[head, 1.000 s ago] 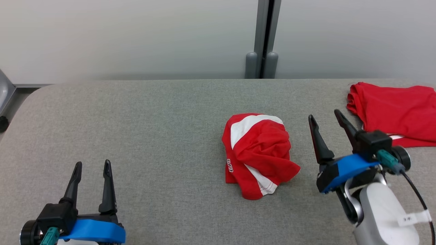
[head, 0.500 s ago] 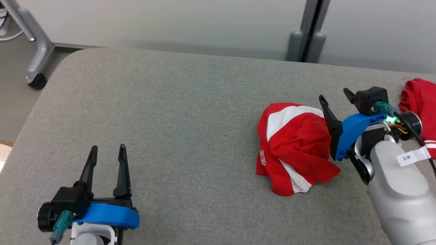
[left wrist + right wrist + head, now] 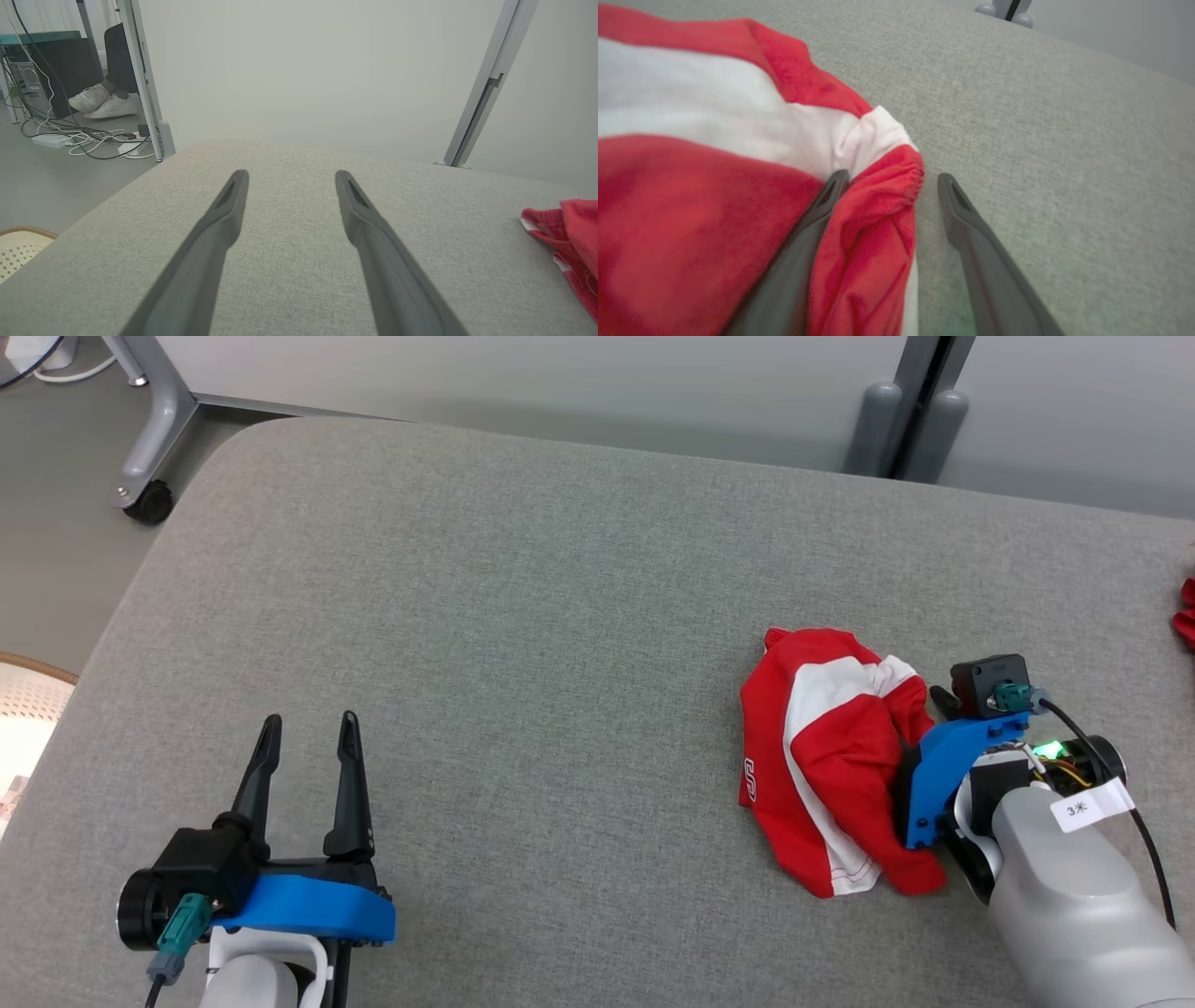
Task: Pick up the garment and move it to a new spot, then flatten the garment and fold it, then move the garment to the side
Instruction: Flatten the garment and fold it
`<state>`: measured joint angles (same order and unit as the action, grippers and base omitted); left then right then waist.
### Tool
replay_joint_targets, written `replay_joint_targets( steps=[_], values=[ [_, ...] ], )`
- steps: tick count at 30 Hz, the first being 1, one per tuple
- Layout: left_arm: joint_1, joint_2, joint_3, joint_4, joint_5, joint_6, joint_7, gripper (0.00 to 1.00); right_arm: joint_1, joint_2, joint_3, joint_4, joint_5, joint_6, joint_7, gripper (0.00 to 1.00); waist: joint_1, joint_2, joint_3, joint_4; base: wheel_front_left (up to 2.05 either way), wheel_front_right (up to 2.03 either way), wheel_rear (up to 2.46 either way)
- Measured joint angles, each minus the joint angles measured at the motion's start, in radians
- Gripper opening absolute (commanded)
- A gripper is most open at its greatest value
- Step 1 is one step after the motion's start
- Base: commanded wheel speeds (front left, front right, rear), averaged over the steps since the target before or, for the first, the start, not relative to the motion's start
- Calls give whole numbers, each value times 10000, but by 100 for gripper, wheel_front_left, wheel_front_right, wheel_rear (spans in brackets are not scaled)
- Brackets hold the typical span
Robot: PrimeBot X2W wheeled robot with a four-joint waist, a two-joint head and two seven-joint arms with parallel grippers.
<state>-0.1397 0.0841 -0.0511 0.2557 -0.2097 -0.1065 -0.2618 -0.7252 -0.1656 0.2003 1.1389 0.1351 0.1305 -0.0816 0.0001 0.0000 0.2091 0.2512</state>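
Note:
The garment, a crumpled red and white piece, lies on the grey padded table at the right. My right gripper is at the garment's right edge with its jaws open. In the right wrist view one of the fingers is pushed into the cloth, and a red fold of the garment lies inside my right gripper; the other finger is over bare table. My left gripper stands open at the lower left, far from the garment, with nothing in it. The garment's edge shows at the right there.
Another red cloth peeks in at the right edge. A metal leg with a caster stands beyond the table's rounded far left corner. A woven object sits off the left edge. A person's white shoes and cables lie on the floor.
The head camera has turned left, shifting the whole picture. My right gripper has moved from beside the garment into its right edge, bunching the cloth. The left gripper stays put.

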Motion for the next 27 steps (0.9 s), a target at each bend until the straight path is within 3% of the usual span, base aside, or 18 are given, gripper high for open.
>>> replay_joint_targets(
  steps=[3, 4, 5, 13, 20, 27],
  values=[
    [-35, -54, 4, 8, 63, -38, 0, 100, -38, 79, 180, 197, 176, 0, -221, 100, 0, 0, 12, -76, 0, 0, 0],
    [-57, -67, 8, 8, 79, -63, 0, 100, -62, 115, 230, 263, 249, -6, -284, 16, 0, 0, 13, -103, 0, 0, 0],
    [-78, -77, 13, 10, 86, -77, 2, 100, -78, 153, 286, 307, 318, -12, -360, 0, 0, 0, 13, -129, 0, 0, 0],
    [-19, -96, 198, 130, 184, -132, 0, 100, -86, 52, 499, 378, 813, 4, -1446, 0, 1, 0, -242, -469, 0, 0, 0],
    [288, -96, 334, 128, 330, -173, 2, 100, 267, -878, 94, -366, 1266, 2, -1770, 0, 0, 0, -701, -857, 0, 0, 0],
    [434, -102, 389, 94, 401, -174, 2, 100, 883, -1718, -803, -2019, 1277, 2, -1808, 0, -2, 0, -988, -1125, 0, 0, 0]
  ],
)
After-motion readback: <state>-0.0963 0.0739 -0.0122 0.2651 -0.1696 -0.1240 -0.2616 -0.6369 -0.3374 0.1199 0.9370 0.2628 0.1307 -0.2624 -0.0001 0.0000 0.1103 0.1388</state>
